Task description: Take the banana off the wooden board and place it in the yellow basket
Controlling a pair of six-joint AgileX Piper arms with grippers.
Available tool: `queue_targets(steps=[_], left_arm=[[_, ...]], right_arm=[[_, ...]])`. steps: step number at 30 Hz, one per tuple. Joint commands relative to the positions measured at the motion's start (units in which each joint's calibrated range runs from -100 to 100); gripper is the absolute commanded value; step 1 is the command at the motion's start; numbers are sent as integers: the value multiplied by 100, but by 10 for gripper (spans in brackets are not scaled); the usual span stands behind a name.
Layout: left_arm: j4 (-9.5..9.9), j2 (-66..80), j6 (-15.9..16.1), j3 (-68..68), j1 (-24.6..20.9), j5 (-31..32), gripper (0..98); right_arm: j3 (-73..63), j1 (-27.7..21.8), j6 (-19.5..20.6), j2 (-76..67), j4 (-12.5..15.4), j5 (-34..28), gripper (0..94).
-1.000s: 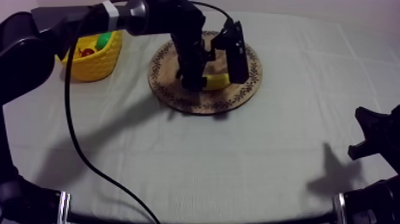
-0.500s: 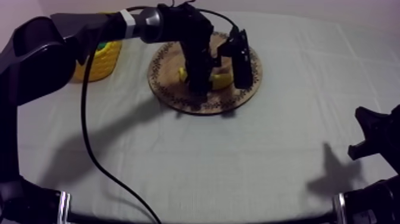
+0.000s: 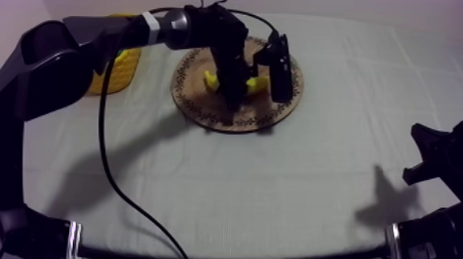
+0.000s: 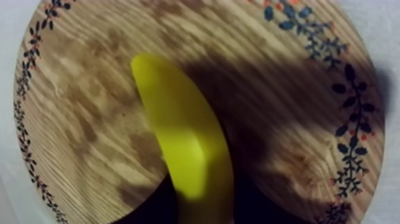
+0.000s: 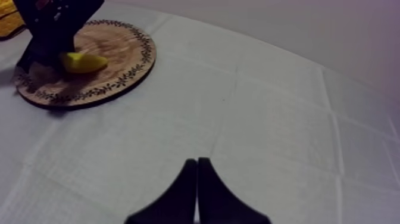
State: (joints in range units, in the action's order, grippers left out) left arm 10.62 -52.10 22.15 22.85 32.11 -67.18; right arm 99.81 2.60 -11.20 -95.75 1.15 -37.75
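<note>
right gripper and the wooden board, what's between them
Nothing but bare cloth: in the right wrist view it runs from the right gripper to the wooden board.

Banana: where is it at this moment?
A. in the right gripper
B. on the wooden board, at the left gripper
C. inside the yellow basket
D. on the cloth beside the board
B: the banana lies on the wooden board with the left gripper down at it; the yellow basket stands apart from the board.
</note>
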Motion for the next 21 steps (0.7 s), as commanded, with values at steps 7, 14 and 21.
queue_targets(steps=[7, 14, 21], left_arm=[[-32, 401, -204, -60, -58, 8, 209], [-313, 1760, -444, -367, -288, -228, 227], [-445, 3448, -977, -1016, -688, -768, 238]], right_arm=[[-3, 0, -1, 0, 0, 1, 3], [-3, 0, -1, 0, 0, 1, 3], [-3, 0, -1, 0, 0, 1, 3]])
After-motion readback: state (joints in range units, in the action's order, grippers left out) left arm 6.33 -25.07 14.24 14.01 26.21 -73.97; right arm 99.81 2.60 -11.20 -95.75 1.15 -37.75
